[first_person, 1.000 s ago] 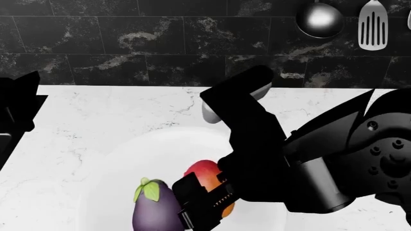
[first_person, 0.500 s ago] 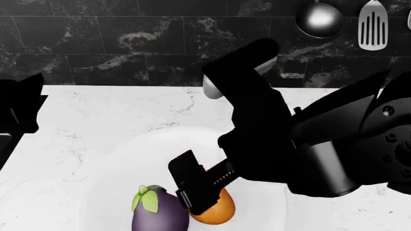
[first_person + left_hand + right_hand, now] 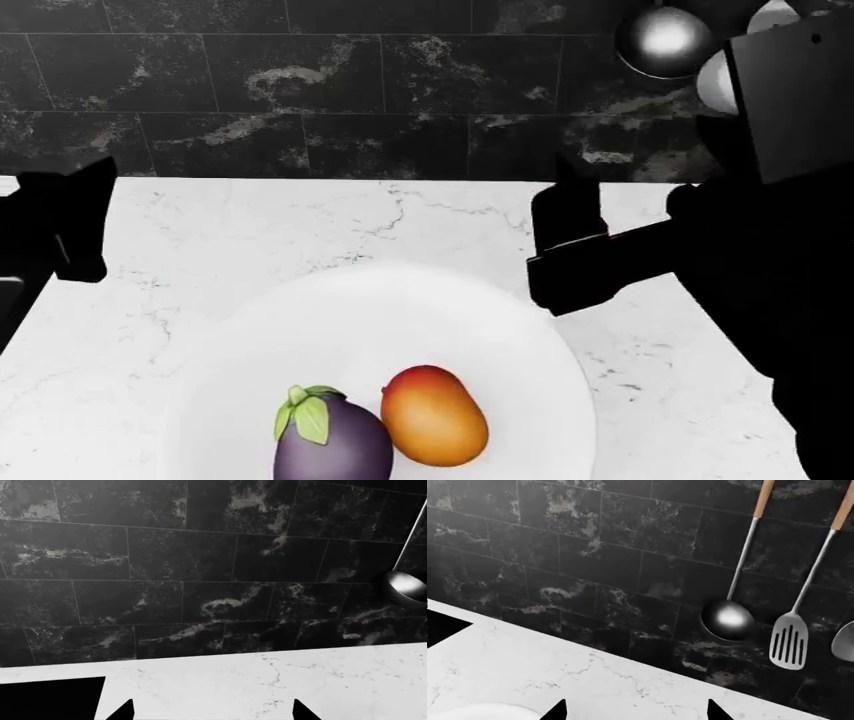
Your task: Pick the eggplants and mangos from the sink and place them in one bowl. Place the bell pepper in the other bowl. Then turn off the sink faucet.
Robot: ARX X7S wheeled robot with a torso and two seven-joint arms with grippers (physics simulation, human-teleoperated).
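One eggplant (image 3: 331, 440) & one mango (image 3: 434, 415) sit in the white bowl (image 3: 534, 330); right hand (image 3: 574, 255) released, empty above bowl; pepper, faucet likely pending.

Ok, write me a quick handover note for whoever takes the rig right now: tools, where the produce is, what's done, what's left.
Right tool: raised above the counter beside the bowl, holding nothing; open or shut cannot be told. Left tool: tips apart, empty, facing the tiled wall.
White bowl: holds one eggplant and one mango, side by side.
Done: those two are in one bowl.
Left: most of the sink, the bell pepper, second bowl and faucet are out of view, so treat any remaining eggplants and mangos, the pepper placement and the faucet shut-off as unconfirmed.
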